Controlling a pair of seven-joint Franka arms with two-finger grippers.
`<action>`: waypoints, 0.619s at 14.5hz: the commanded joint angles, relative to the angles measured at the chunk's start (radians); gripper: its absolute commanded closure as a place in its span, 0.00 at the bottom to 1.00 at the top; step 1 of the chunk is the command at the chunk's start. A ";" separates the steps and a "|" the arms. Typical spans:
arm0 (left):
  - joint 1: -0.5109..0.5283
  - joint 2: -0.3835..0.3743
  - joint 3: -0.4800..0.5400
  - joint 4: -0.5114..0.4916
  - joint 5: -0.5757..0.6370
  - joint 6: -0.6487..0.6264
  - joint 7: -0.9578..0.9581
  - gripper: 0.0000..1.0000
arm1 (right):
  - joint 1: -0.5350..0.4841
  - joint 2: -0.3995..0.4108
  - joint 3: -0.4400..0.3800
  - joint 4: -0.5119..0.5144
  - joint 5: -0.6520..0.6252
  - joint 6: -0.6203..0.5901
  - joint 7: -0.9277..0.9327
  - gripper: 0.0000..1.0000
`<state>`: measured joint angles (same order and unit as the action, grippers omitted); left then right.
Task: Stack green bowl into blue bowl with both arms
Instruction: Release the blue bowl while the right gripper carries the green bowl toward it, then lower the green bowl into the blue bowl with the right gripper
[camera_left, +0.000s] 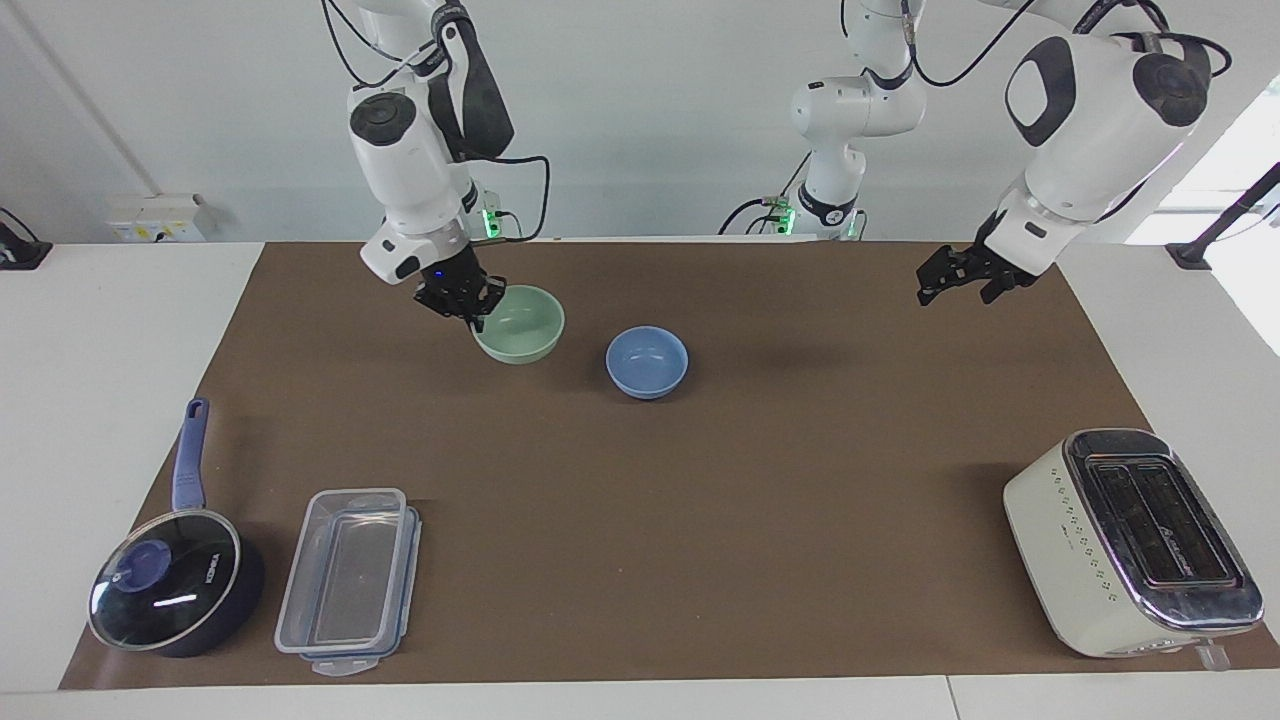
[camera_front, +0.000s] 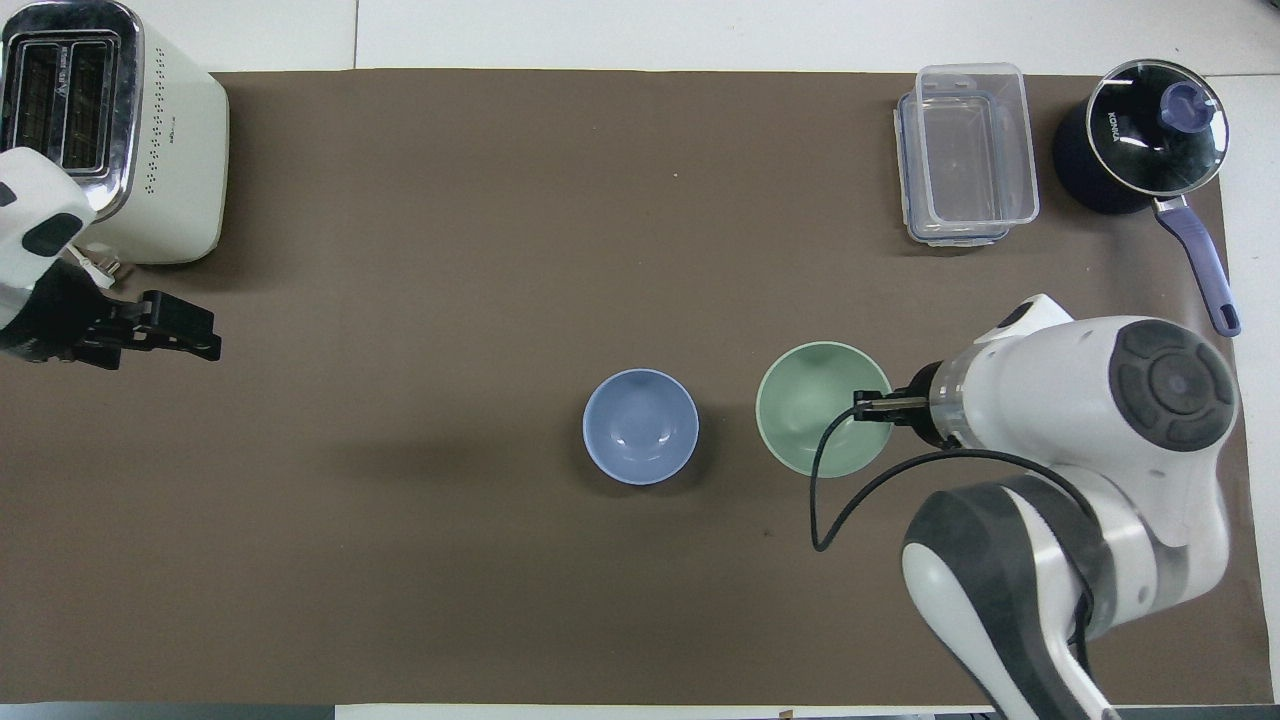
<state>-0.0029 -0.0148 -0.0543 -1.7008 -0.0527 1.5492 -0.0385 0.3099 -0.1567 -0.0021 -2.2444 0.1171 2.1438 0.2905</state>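
The green bowl (camera_left: 522, 327) hangs a little above the brown mat, held by its rim in my right gripper (camera_left: 468, 308), which is shut on it. In the overhead view the green bowl (camera_front: 812, 425) is close beside the blue bowl (camera_front: 640, 427), toward the right arm's end, with the right gripper (camera_front: 872, 409) at its rim. The blue bowl (camera_left: 647, 361) sits empty and upright on the mat near the middle. My left gripper (camera_left: 962, 282) is open and empty, raised over the mat's edge at the left arm's end; it also shows in the overhead view (camera_front: 185, 335).
A cream toaster (camera_left: 1130, 540) stands farther from the robots at the left arm's end. A clear lidded container (camera_left: 350, 580) and a dark blue saucepan with glass lid (camera_left: 170, 590) stand farther out at the right arm's end.
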 joint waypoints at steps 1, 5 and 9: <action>-0.003 0.047 -0.013 0.177 0.048 -0.168 0.002 0.00 | 0.058 0.037 -0.007 0.003 0.056 0.076 0.047 1.00; -0.019 0.026 -0.012 0.199 0.066 -0.204 0.017 0.00 | 0.156 0.117 -0.007 0.034 0.081 0.177 0.076 1.00; -0.019 0.006 0.001 0.167 0.065 -0.193 0.045 0.00 | 0.219 0.195 -0.007 0.086 0.081 0.206 0.145 1.00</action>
<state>-0.0097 -0.0059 -0.0636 -1.5286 -0.0169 1.3711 -0.0136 0.5007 -0.0124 -0.0032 -2.2033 0.1773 2.3381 0.4061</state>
